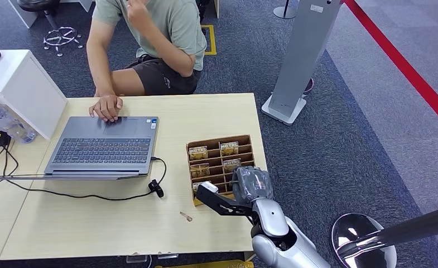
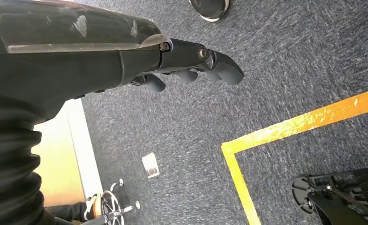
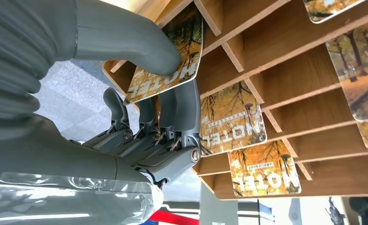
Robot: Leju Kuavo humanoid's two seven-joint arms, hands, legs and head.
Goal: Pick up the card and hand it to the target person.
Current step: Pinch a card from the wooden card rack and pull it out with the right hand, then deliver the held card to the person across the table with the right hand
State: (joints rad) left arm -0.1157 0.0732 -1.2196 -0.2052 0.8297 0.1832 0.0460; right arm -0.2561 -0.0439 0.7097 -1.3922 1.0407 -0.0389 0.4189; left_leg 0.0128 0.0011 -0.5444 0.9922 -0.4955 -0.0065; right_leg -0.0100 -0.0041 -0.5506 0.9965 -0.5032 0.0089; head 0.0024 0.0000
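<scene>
A wooden card rack (image 1: 219, 140) stands at the table's right end with several autumn-print hotel cards (image 1: 198, 152) in its slots. My right hand (image 1: 251, 184) reaches into the rack's near right side. In the right wrist view the thumb presses on one card (image 3: 165, 61) while the fingers (image 3: 177, 112) lie behind it, so my right hand (image 3: 144, 122) pinches that card at its slot. Other cards (image 3: 231, 117) sit in neighbouring slots of the rack (image 3: 275, 42). The person (image 1: 149, 33) sits across the table, one hand (image 1: 107, 106) on the laptop. My left hand (image 2: 186, 63) hangs over the carpet, holding nothing.
An open laptop (image 1: 102, 148) with a cable lies on the table (image 1: 94, 229) left of the rack. A white box (image 1: 21, 84) and a water bottle (image 1: 4, 123) stand at the far left. A grey stand (image 1: 303, 56) rises beyond the table's right end.
</scene>
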